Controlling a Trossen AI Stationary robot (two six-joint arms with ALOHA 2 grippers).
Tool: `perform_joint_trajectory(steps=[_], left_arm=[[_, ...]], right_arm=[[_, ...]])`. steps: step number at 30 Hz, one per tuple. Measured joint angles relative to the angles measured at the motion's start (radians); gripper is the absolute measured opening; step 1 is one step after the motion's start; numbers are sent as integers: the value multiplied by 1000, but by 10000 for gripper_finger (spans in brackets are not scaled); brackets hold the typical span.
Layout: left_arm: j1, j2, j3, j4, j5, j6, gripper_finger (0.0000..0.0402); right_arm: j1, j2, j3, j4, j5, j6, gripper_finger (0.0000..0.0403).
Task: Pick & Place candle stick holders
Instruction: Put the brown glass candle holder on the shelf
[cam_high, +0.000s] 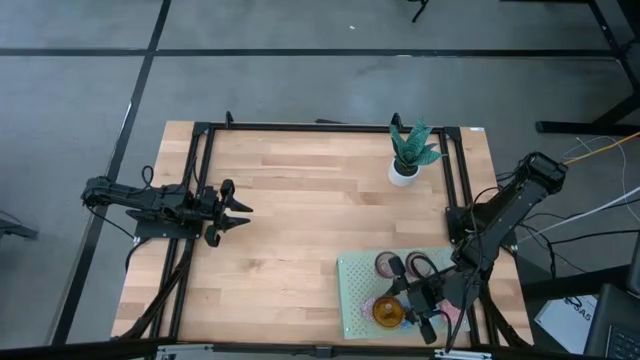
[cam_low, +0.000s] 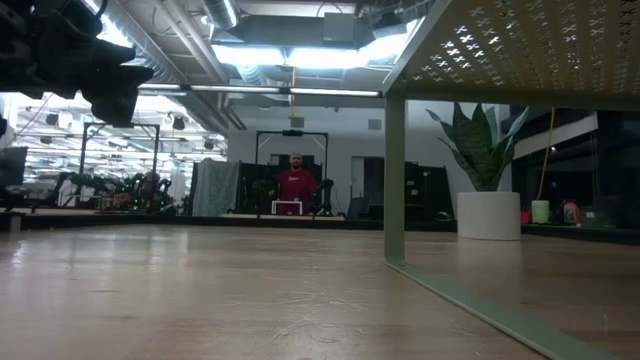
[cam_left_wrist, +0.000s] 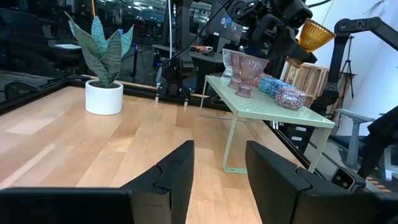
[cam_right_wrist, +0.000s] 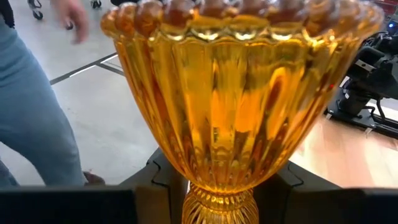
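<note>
The right gripper holds an amber glass cup by its thin stem, up in the air above the pale green mat. The cup is shiny, with ribs down its sides and round bumps along its rim. The mat is flat, full of tiny holes, and stands on legs. More small glass cups sit on it, pink, blue and speckled. The left gripper waits over the smooth wooden table, fingers a little apart, holding nothing.
</note>
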Motion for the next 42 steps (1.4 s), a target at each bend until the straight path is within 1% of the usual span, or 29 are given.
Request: perform_joint_trajectory(steps=[7, 10, 13, 17, 19, 21, 23, 24, 26, 29, 32, 35, 38, 40, 42], left_arm=[[0, 0, 0, 0, 0, 0, 141], [0, 0, 0, 1, -16, 1, 141], [0, 0, 0, 5, -48, 40, 141], [0, 0, 1, 10, -79, 135, 141], [0, 0, 0, 26, -79, 143, 141], [-1, 0, 0, 78, -65, 69, 141], [-1, 0, 0, 146, -22, -56, 141], [-1, 0, 0, 178, -16, -110, 141], [-1, 1, 0, 236, -24, -202, 141], [-1, 1, 0, 332, -37, -347, 141], [-1, 1, 0, 388, -37, -471, 141], [-1, 1, 0, 424, -44, -508, 141], [0, 1, 0, 420, -97, -491, 141], [-1, 5, 7, 413, -94, -504, 141], [-1, 27, 46, 378, -69, -473, 141]], right_arm=[[-4, 0, 0, 1, 0, 71, 133], [-20, 0, 0, 4, 5, 136, 131], [-34, 0, 0, 31, 48, 205, 130], [-50, 0, 0, 114, 122, 211, 132], [-59, 0, 0, 155, 155, 211, 132], [-66, 0, 0, 187, 187, 211, 131], [-71, 0, 0, 228, 223, 208, 130], [-74, 0, 0, 249, 237, 208, 130], [-79, 0, 1, 282, 253, 207, 132], [-92, 0, 29, 281, 282, 188, 132], [-113, 0, 68, 272, 284, 152, 131], [-137, -1, 122, 203, 284, 148, 131], [-158, -1, 182, 54, 283, 180, 132], [-174, -1, 221, -36, 276, 224, 132], [-193, -1, 253, -120, 253, 275, 132]])
